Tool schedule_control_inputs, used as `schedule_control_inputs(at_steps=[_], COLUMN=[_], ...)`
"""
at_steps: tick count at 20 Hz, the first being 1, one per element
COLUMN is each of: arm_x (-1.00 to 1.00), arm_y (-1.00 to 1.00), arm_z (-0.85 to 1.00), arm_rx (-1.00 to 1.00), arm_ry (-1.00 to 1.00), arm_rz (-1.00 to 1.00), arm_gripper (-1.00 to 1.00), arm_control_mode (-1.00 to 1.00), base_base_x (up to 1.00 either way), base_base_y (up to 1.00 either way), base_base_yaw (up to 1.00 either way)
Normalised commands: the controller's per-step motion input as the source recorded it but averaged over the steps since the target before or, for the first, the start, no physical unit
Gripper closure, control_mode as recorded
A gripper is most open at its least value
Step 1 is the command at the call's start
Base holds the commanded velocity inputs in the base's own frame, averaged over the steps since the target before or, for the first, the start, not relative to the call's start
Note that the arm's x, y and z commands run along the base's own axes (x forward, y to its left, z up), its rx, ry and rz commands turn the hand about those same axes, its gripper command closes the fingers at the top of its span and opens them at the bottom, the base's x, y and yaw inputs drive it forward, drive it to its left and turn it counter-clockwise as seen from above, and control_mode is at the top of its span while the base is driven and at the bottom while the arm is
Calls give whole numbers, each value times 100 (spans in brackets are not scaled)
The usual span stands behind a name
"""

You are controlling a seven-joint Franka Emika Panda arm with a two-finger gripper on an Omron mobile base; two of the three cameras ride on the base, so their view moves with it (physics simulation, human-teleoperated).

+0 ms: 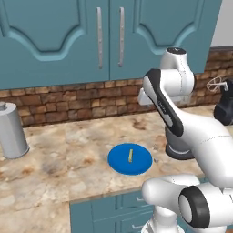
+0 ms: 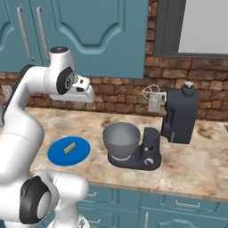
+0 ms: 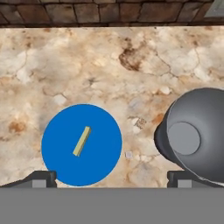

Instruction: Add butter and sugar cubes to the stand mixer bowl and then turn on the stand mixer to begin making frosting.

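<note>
- The claw [image 3: 112,178] hangs high over the marbled tan stone counter [image 3: 87,65], its two dark tips spread wide apart with nothing between them; in the hand view one tip sits at about 7 o'clock and the other at about 5 o'clock.
- The step in hand looks like fetching the small thin yellowish-tan butter stick [image 3: 82,141]. It lies slanted near the middle of the round flat blue plate [image 3: 61,162], its long axis running roughly from 1 o'clock to 7 o'clock.
- To do this well, I would centre the claw over the stick, turn the wrist so the tips close across its narrow width, then descend straight. The stick is thin and lies flat, so the tips must reach almost to the plate without pressing into it.
- The deep rounded grey metal bowl [image 2: 121,139] stands at 3 o'clock of the plate, near but apart, seated on the dark charcoal-black stand mixer [image 2: 180,116].
- Two tiny pale cubes [image 3: 129,154], likely sugar, lie on the counter between plate and bowl.
- Carry high enough to clear the bowl's rim.
</note>
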Motion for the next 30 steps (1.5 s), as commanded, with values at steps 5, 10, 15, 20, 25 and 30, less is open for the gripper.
schedule_control_inputs(at_steps=[5,10,15,20,25,30], arm_x=[0,0,0,0,5,-34], arm_y=[0,0,0,0,0,0], arm_z=[0,0,0,0,-17,-59], arm_rx=[0,0,0,0,0,2], arm_ry=[0,0,0,0,5,9], arm_rz=[0,0,0,0,0,-3], arm_gripper=[-100,-100,-100,-100,-100,-100], arm_control_mode=[100,100,100,100,-100,-100], base_base_x=[4,14,19,15,3,0], base_base_y=[48,46,26,0,0,0], base_base_yaw=[14,1,-3,0,0,0])
